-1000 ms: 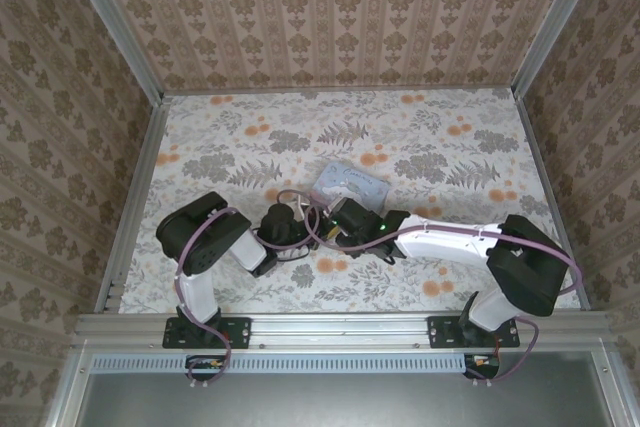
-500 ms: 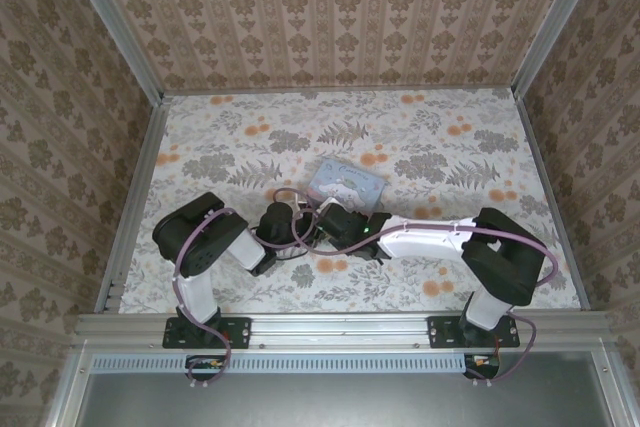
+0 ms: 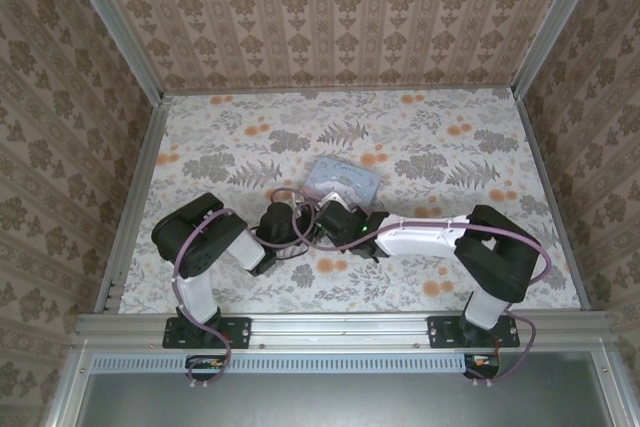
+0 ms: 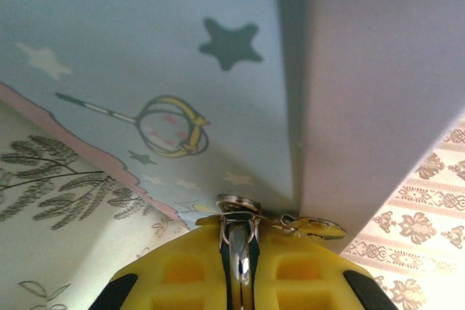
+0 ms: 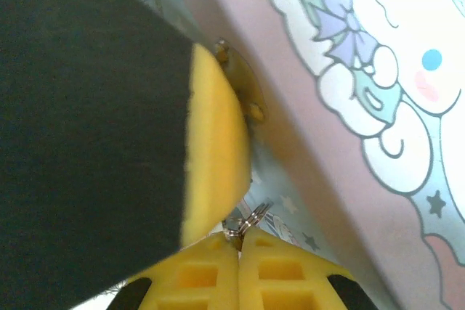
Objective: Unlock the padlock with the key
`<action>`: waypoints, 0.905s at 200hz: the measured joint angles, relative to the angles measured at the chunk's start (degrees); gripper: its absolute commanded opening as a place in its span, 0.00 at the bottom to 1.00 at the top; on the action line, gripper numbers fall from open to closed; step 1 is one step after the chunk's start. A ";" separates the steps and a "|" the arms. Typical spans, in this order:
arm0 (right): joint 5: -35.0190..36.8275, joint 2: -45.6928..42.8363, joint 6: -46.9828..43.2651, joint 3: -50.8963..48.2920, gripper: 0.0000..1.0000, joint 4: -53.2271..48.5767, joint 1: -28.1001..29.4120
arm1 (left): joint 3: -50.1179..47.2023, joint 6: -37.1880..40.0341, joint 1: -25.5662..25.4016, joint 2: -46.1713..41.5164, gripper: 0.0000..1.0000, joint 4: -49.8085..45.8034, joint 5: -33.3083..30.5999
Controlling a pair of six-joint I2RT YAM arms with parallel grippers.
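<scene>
Pinching a mostly hidden metal loop (image 4: 238, 250), left fingers (image 4: 182, 272) clamp; right fingers (image 5: 287, 281) press together

Both my arms bend inward, 2 wrists nearly meeting low at the near centre. My left gripper (image 4: 238, 236) points right, pads pinched almost together; my right gripper (image 5: 238, 248) points left, pads closed flush.

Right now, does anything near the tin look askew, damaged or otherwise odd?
Nothing looks damaged or spilled. The tin lies askew to the table edges, with both tools crowded at its near side: the left tool shut on a small metal piece, the right tool pinching a small ring.
</scene>
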 measured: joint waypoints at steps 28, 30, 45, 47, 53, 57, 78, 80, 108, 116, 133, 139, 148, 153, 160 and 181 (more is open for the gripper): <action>-14.47 -4.28 4.68 -3.98 0.00 4.55 -5.84 | -0.20 0.00 -0.17 0.00 0.00 0.68 -0.42; -15.65 -4.66 5.18 -4.37 0.00 5.05 -6.34 | -0.20 0.00 -0.17 0.00 0.00 0.85 -0.42; -22.97 -6.67 8.74 -7.08 0.00 8.44 -9.55 | -0.20 0.00 -0.26 0.00 0.00 1.46 -0.44; -23.80 -6.82 9.25 -7.41 0.00 8.87 -9.92 | -0.20 0.00 -0.26 0.00 0.00 1.53 -0.44; -26.10 -7.15 10.54 -8.17 0.00 10.05 -10.88 | -0.20 0.02 -0.26 0.00 0.00 1.64 -0.44; -27.54 -7.28 11.34 -8.66 0.00 10.78 -11.43 | -0.20 0.02 -0.26 0.00 0.00 1.68 -0.44; -31.98 -7.48 14.78 -10.05 0.21 13.31 -13.05 | -0.28 0.02 -0.26 0.00 0.00 1.70 -0.72; -32.22 -7.48 15.10 -10.19 0.24 13.49 -13.16 | -0.28 0.02 -0.26 0.00 0.00 1.75 -0.76; -36.22 -9.35 18.62 -12.17 0.46 16.81 -13.29 | -0.31 0.04 -0.26 0.07 0.00 2.86 -0.44; -36.72 -10.25 19.58 -13.00 0.48 17.75 -13.27 | -0.31 0.07 -0.26 0.11 0.00 3.06 -0.15; -36.89 -11.69 21.27 -14.84 0.50 19.37 -13.42 | -0.31 0.31 -0.28 0.33 0.00 3.04 0.42; -36.89 -11.89 21.73 -15.34 0.51 19.65 -13.55 | -0.31 0.46 -0.26 0.44 0.00 3.04 0.50; -36.89 -11.91 22.58 -16.26 0.52 20.52 -14.05 | -0.44 0.63 -0.26 0.55 0.01 3.06 0.70; -37.11 -11.91 22.91 -16.72 0.52 20.94 -14.45 | -0.52 0.72 -0.26 0.59 0.02 3.02 0.72; -37.55 -11.91 23.39 -17.31 0.52 21.55 -14.88 | -0.63 0.94 -0.26 0.85 0.03 3.06 0.72; -38.47 -11.85 24.68 -17.84 0.52 22.10 -16.11 | -0.70 1.25 -0.26 1.46 0.08 3.26 0.63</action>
